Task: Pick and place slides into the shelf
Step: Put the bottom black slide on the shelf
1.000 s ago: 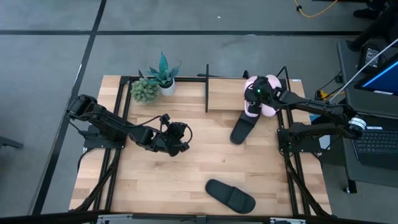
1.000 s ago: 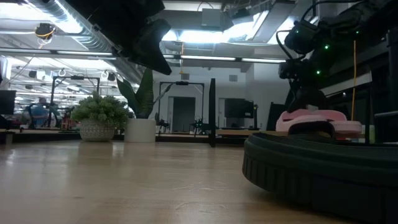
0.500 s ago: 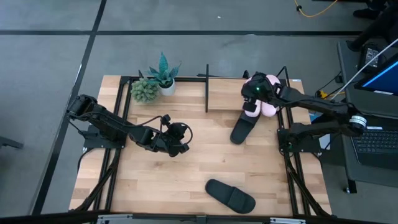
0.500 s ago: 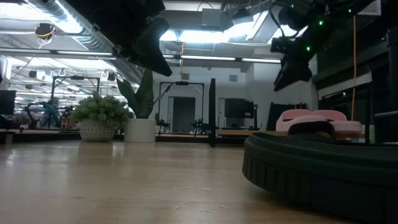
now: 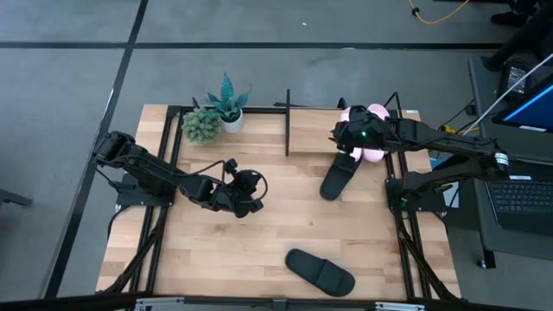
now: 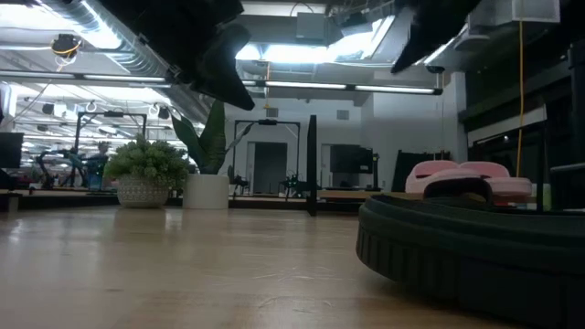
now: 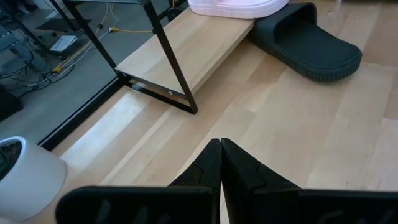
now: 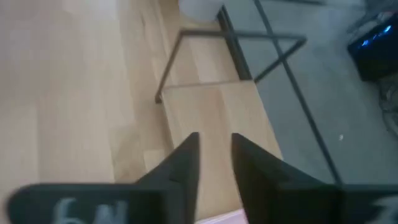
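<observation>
The shelf runs along the far edge of the table, from about the middle toward the right. Two slides sit side by side on its right end, partly under the right gripper, which hangs above them. A third slide lies on the table just in front of the shelf, its far end touching or overlapping the board (which of the two cannot be told). The fourth slide lies well apart, near the table's front edge. Two potted plants stand at the far edge, left of the shelf. The left gripper is over the table's middle, left of the third slide.
</observation>
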